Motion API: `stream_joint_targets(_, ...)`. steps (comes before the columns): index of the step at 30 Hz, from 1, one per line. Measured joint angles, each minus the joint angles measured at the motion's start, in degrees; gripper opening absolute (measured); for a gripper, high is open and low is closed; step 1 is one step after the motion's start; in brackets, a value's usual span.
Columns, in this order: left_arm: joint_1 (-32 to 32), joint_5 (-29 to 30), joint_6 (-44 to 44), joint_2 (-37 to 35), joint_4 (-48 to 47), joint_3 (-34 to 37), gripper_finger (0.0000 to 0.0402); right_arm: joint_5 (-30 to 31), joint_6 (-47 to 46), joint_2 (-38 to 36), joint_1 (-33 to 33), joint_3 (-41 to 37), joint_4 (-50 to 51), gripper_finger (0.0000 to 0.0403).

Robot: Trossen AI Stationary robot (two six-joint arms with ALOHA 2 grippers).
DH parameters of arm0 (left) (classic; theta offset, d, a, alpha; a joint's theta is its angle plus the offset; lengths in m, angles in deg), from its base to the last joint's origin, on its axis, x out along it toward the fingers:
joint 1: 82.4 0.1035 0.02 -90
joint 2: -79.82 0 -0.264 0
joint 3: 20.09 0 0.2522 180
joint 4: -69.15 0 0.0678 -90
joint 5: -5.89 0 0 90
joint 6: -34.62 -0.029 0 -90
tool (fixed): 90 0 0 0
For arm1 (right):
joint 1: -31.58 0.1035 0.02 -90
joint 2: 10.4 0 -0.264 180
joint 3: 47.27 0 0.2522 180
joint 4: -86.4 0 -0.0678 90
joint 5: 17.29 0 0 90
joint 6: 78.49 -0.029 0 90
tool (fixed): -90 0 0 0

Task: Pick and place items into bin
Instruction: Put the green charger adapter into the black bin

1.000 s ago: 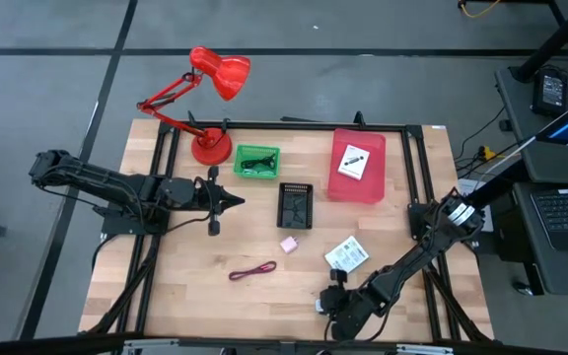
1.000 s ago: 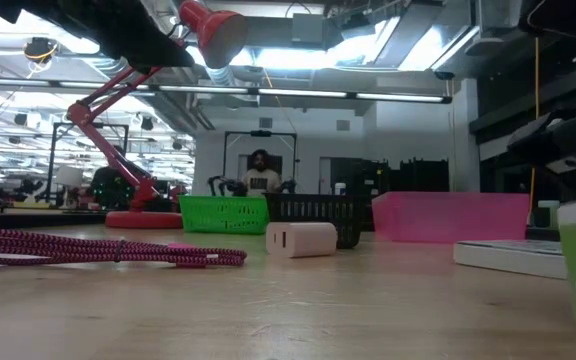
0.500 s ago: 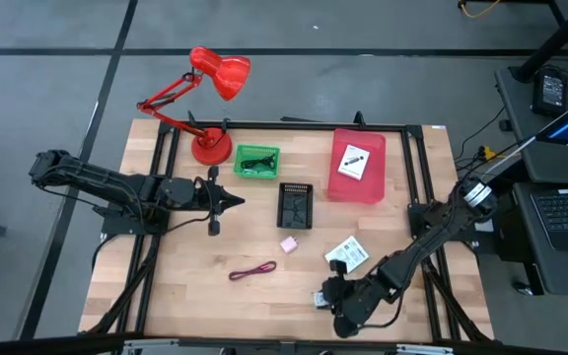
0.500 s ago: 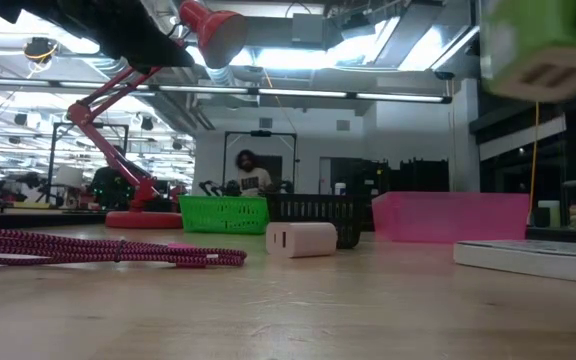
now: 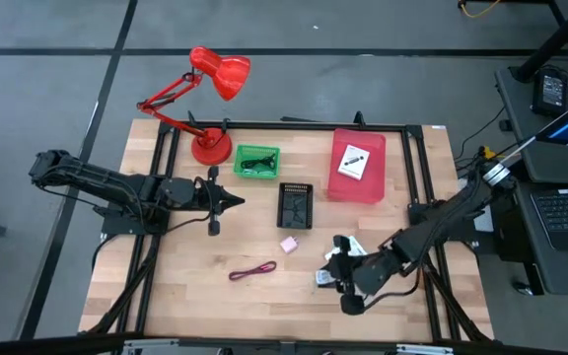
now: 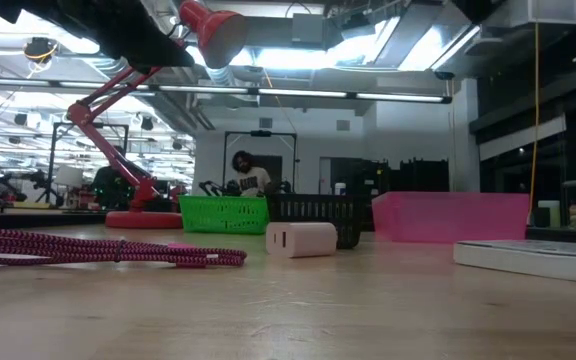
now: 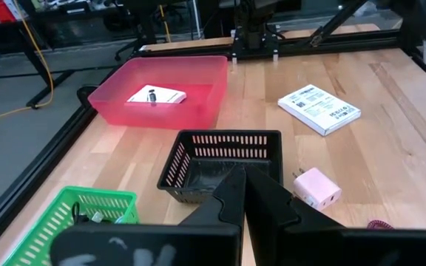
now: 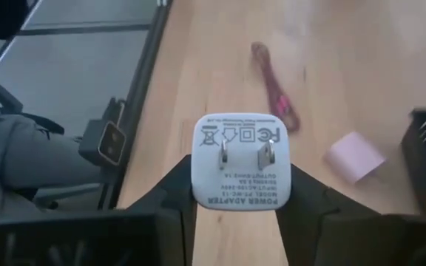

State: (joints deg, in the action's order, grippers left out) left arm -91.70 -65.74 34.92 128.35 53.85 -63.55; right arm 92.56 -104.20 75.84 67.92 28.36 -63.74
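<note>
My right gripper (image 8: 241, 193) hangs above the table's near right part (image 5: 331, 274), shut on a white power adapter (image 8: 241, 171). Beside it lies a flat white packet (image 5: 350, 250), partly under the arm. A pink cube (image 5: 288, 244) and a maroon cord (image 5: 252, 270) lie on the wood left of the gripper. Another white packet (image 5: 351, 163) lies in the pink bin (image 5: 375, 187) at the far right. My left gripper (image 5: 233, 202) waits shut at the table's left, above the wood. My right gripper pinches the adapter's two opposite side faces (image 8: 198, 177) between its two fingers (image 8: 177, 193). It comes slanting down from the table's right. The adapter is lifted clear of the table, and its pronged face (image 8: 242, 155) is turned back toward the wrist.
A black basket (image 5: 295, 204) stands mid-table and a green basket (image 5: 256, 162) with a dark cord in it stands behind it. A red desk lamp (image 5: 211, 146) stands at the far left. Bare wood lies between the cord and the near edge.
My right gripper has risen from the table near its front edge and gone toward the far edge. It carries the adapter, which was down at table level a second ago and now hangs clear above it. The fingers have stayed shut on it.
</note>
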Motion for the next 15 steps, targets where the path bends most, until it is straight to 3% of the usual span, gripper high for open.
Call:
stream_joint_targets(10, 0.0, 0.0, 0.0, 0.0, 0.0, 0.0, 0.0003, 0.0, 4.5, -2.6, -4.9, -2.6, -0.3, 0.0118)
stream_joint_targets(15, 0.0, 0.0, -0.6, 0.0, 0.0, 0.0, 0.0003, 0.0, 5.8, -2.6, -8.8, -6.2, -7.8, 0.0118)
